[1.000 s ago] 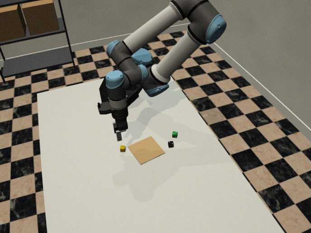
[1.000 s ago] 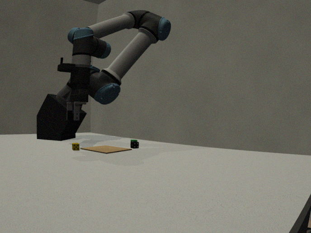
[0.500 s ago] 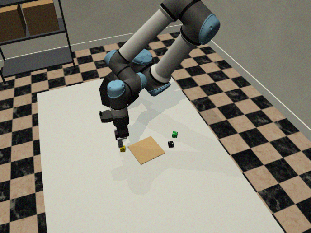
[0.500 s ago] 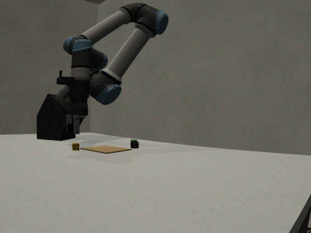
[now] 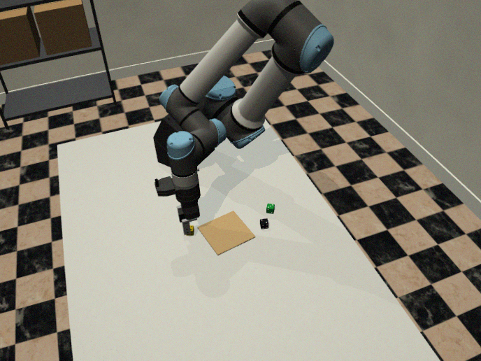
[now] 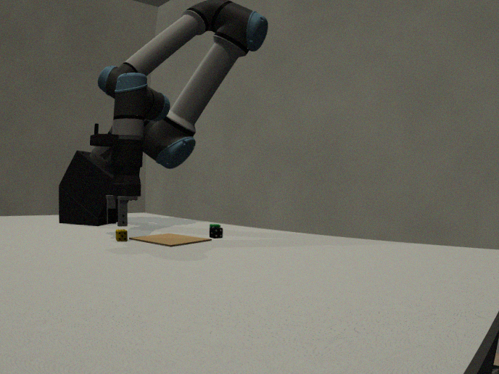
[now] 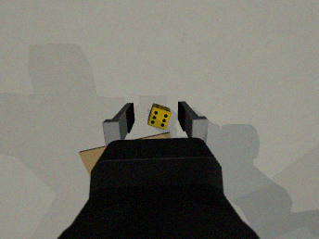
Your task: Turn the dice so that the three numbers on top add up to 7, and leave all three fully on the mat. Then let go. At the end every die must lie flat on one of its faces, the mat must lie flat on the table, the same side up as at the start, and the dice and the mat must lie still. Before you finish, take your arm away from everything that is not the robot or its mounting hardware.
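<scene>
My gripper (image 5: 187, 228) (image 6: 117, 224) (image 7: 156, 111) is open and points down, low over the yellow die. The yellow die (image 5: 191, 230) (image 6: 121, 235) (image 7: 159, 116) lies flat on the table beside the mat, six face up. In the wrist view it shows between the open fingers, a little rotated to them, with nothing gripped. The tan mat (image 5: 226, 233) (image 6: 170, 239) (image 7: 90, 158) lies flat. The black die (image 5: 263, 223) (image 6: 215, 233) and the green die (image 5: 270, 208) (image 6: 215, 225) stand on the table on the mat's other side; their top numbers are too small to tell.
The white table (image 5: 135, 295) (image 6: 262, 298) bears the mat and dice. The near mat edge is close to the yellow die. The green die is partly hidden behind the black one in the exterior view. A shelf with boxes (image 5: 63, 26) stands beyond the table.
</scene>
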